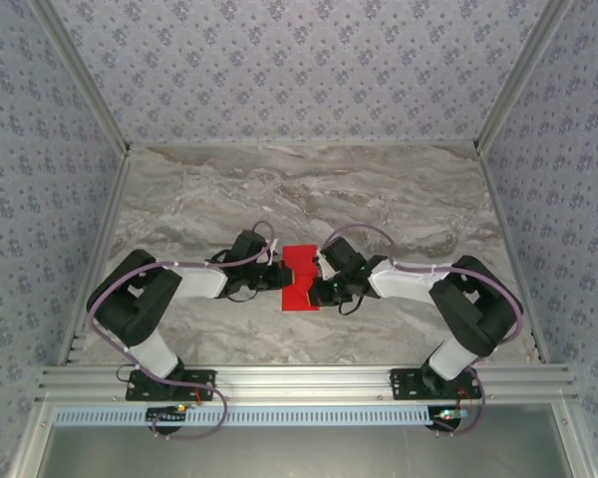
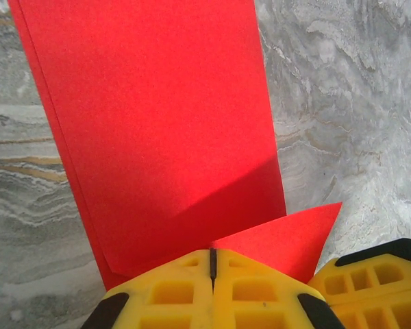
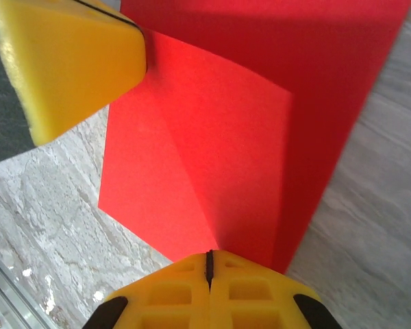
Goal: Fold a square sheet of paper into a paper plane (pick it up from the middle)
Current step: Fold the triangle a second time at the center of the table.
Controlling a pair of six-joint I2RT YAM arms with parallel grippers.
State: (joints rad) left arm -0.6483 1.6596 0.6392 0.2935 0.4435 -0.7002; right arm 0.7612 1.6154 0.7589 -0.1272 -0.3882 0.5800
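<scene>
Status: red paper sheet [image 1: 301, 284] sits mid-table on the marble tabletop [image 1: 279, 189], between the two arms, already partly folded into a long layered strip and not yet a dart. Left gripper [image 2: 212, 252] has its jaws fully together, tip about midway along the strip where a small triangular flap [image 3: 205, 151] lifts off. Right gripper [image 3: 209, 255] is the same, jaws together with the flap's crease running straight into the seam. Both look pinched on that flap from opposite corners (can't fully rule out pressing rather than pinching, the paper is too thin to see between the pads). Handling, my read: it's featherweight and floppy in a single layer but noticeably stiffer where layers stack. It creases permanently if bent wrong and will likely tear if the arms pull against each other. It's also slick on the polished stone, so it will slide unless one side is pinned. Best hold is right at an edge or corner of the loose flap, shallow bite, keeping the stacked strip flat as the anchor.
</scene>
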